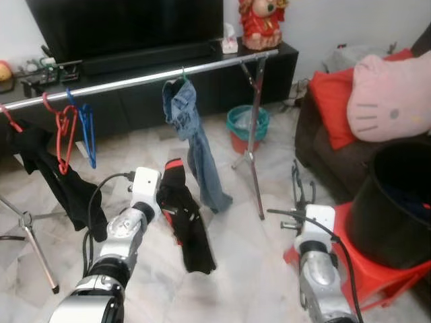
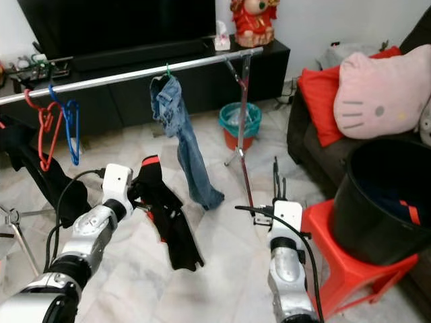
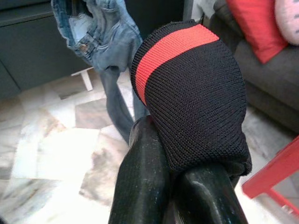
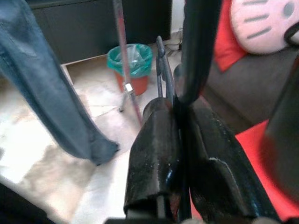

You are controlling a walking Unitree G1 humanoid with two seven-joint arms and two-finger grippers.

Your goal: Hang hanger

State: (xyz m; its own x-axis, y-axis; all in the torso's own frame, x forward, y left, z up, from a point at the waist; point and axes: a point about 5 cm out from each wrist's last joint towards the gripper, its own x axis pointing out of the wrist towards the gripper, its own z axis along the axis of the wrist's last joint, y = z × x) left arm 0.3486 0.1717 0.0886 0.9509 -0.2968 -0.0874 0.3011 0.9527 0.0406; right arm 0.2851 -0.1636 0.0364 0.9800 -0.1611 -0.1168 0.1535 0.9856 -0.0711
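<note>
Nearest the camera, the right tool (image 2: 275, 180) is closed on a thin black hanger (image 2: 256, 210), held low and well short of the silver rail (image 1: 145, 79), beside the red stool (image 1: 367, 269) that carries a black bucket (image 1: 394, 202). The left tool (image 1: 163, 196) is clamped on a black garment with a red stripe (image 1: 183, 222), which hangs down below the rail, just in front of the pair of jeans (image 1: 195, 145) already on it. As I read it, the step in hand is to bring hanger and garment together and then hook them over the rail. To do it well, the right tool should raise the hanger level with the garment's opening, keep the hook pointing up, and feed one shoulder in at a time while the left tool holds the cloth taut; the free stretch of rail between the jeans and the empty hangers looks the easiest place to hook on. Counted on the rail: one pair of jeans, one dark garment (image 1: 60, 182) at the far left end, one red hanger (image 1: 64, 131) and one blue hanger (image 1: 87, 131) hanging empty. Beyond the rail stands one teal and red bin (image 1: 246, 128).
</note>
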